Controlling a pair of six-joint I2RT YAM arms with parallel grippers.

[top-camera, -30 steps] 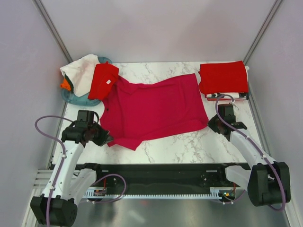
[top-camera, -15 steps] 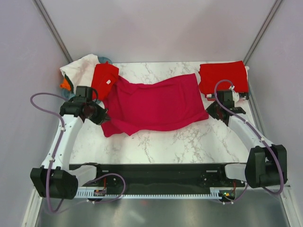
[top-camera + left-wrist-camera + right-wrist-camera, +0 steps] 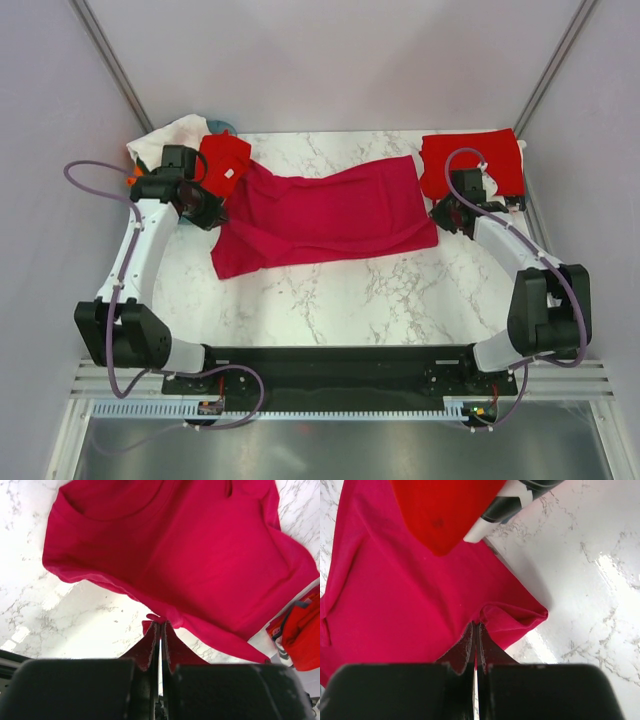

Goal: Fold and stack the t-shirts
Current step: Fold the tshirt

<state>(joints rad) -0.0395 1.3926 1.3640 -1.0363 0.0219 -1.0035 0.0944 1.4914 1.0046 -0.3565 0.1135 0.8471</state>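
The crimson-magenta t-shirt (image 3: pixel 320 220) lies across the middle of the marble table, its near half doubled over toward the back. My left gripper (image 3: pixel 213 217) is shut on the shirt's left edge, where a pinch of cloth (image 3: pixel 165 616) sits at the fingertips (image 3: pixel 160 625). My right gripper (image 3: pixel 440 215) is shut on the right edge, and there the hem (image 3: pixel 515 615) bunches into a small fold at the tips (image 3: pixel 476 626). A folded bright red t-shirt (image 3: pixel 472 162) lies on a black-and-white one (image 3: pixel 515 203) at the back right.
At the back left, a loose bright red shirt (image 3: pixel 222 165), a white one (image 3: pixel 170 140) and an orange one (image 3: pixel 135 178) hang over the teal basket (image 3: pixel 222 127). The left arm reaches in front of that heap. Grey walls close in both sides.
Both grippers moved away from the near edge toward the back, carrying the crimson shirt's near edge with them. The shirt went from spread out to doubled over into a narrower band.
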